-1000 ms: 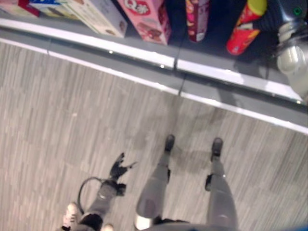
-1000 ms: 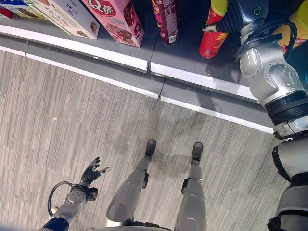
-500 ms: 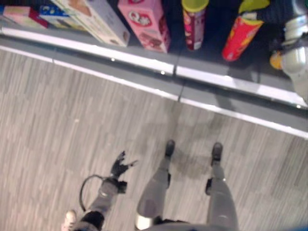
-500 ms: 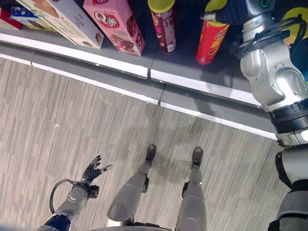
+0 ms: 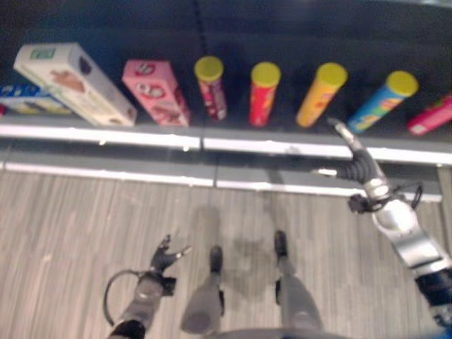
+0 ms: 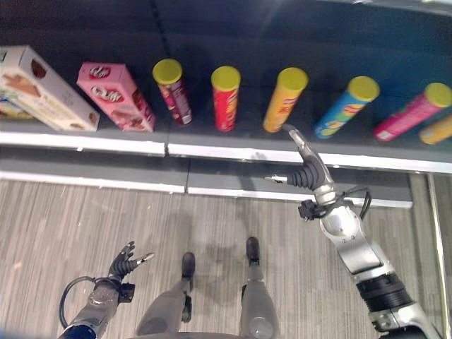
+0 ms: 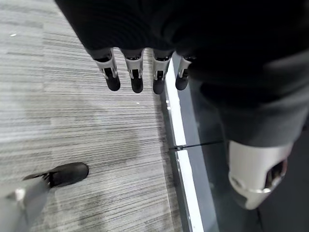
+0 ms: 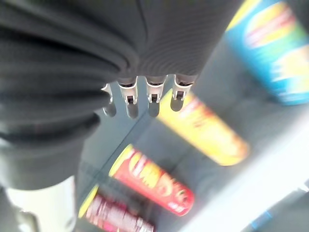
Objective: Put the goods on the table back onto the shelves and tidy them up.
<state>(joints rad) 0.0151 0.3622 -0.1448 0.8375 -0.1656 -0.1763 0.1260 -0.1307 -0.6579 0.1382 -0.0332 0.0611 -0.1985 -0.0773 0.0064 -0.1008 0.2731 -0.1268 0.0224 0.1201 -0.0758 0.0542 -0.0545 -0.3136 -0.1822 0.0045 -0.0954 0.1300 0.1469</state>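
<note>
A low dark grey shelf (image 6: 233,145) with a pale front edge runs along the far side of the grey striped floor (image 6: 85,226), and the goods stand on it in a row. Taking the tall red tube with a yellow lid (image 6: 225,97) as the landmark: just to its left stands a dark maroon tube with a yellow lid (image 6: 171,90), then a pink carton standing upright (image 6: 115,96), then a long white carton printed with biscuits (image 6: 44,88) at the far left. To the red tube's right stand a yellow-orange tube (image 6: 285,98), a blue tube with a yellow lid (image 6: 346,106), a pink tube with a yellow lid (image 6: 412,111), and part of an orange tube (image 6: 438,129) at the view's edge. All these tubes stand apart from one another. The right hand (image 6: 305,167) hovers in front of the shelf, below the yellow-orange tube and well right of the red tube; its fingers (image 8: 152,99) are straight and spread, holding nothing. The left hand (image 6: 126,263) hangs low over the floor, well left of and nearer than the red tube, its fingers (image 7: 135,77) relaxed and empty.
</note>
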